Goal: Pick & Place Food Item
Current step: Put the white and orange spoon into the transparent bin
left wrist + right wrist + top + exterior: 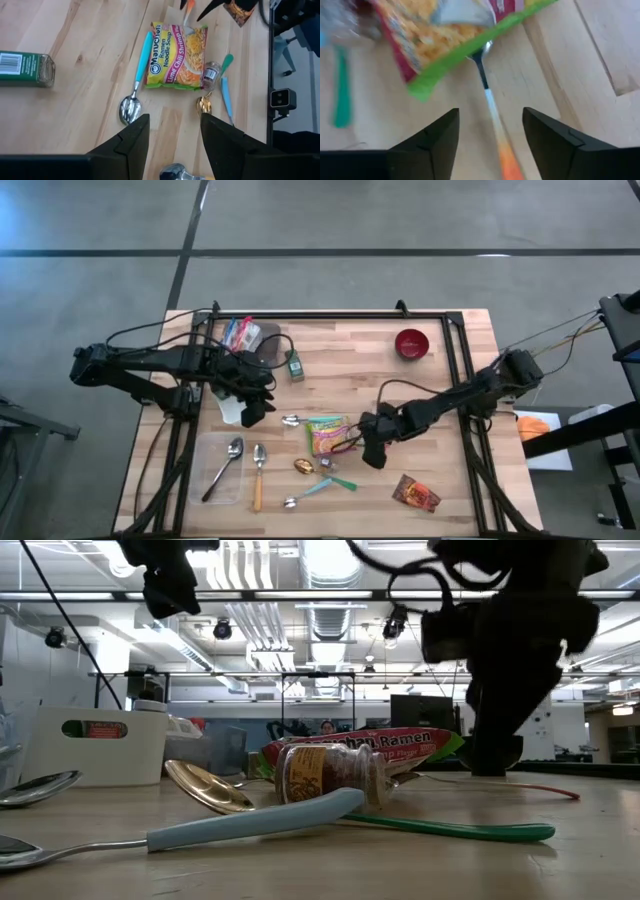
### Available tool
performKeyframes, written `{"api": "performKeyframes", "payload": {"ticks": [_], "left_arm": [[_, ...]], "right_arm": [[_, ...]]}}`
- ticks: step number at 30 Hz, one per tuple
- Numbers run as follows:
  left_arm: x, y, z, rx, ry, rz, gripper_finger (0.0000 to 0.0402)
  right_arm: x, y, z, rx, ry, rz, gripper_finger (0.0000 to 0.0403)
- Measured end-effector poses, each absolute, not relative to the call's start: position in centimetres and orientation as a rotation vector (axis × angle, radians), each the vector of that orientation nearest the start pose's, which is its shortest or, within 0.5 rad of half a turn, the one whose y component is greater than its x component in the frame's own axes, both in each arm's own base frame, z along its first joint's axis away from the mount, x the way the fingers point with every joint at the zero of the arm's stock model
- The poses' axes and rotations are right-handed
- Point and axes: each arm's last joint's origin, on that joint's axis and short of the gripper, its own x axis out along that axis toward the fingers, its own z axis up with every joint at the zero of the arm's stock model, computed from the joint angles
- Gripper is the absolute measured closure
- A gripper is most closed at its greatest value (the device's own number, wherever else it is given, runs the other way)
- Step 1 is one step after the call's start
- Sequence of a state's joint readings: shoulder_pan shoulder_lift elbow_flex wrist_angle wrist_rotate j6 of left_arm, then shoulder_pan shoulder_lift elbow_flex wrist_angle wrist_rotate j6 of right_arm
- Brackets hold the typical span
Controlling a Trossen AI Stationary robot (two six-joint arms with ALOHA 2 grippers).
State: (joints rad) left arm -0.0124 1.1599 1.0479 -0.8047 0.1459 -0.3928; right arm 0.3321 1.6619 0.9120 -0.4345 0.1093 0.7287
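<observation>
A ramen soup packet (328, 435) (177, 57) lies flat on the wooden table near its middle, and its edge covers the bowl of an orange-handled spoon (492, 112). My right gripper (375, 458) (490, 145) hangs open just to the packet's right, pointing steeply down and close to the table. Its fingers stand on either side of the spoon's handle without visibly touching it. My left gripper (255, 412) (175, 145) is open and holds nothing, above the table to the packet's left. A small spice jar (330, 775) lies on its side at the packet's near edge.
A green jar (296, 366) and a red bowl (411, 343) stand toward the far edge. A brown snack packet (415, 493) lies near right. A clear tray (215, 485) holds a spoon at near left. More spoons (330, 483) lie beside the jar. Black frame rails run along both sides.
</observation>
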Motion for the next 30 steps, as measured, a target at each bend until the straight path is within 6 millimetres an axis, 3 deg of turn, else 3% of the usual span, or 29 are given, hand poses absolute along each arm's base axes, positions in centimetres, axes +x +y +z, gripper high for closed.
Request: {"api": "performKeyframes", "payload": {"ticks": [11, 19, 30], "left_arm": [[22.2, -0.7, 29.8, -0.43, 0.949, 0.039, 0.0223], [22.2, -0.7, 29.8, -0.43, 0.951, 0.037, 0.0223], [22.2, -0.7, 29.8, -0.427, 0.954, 0.036, 0.0223]], "right_arm": [[31.8, 10.6, 11.9, 0.257, 1.325, -0.3, 0.0252], [33.2, 11.2, 12.1, 0.22, 1.399, -0.311, 0.038], [32.7, 11.2, 13.5, 0.371, 1.348, -0.466, 0.0392]]}}
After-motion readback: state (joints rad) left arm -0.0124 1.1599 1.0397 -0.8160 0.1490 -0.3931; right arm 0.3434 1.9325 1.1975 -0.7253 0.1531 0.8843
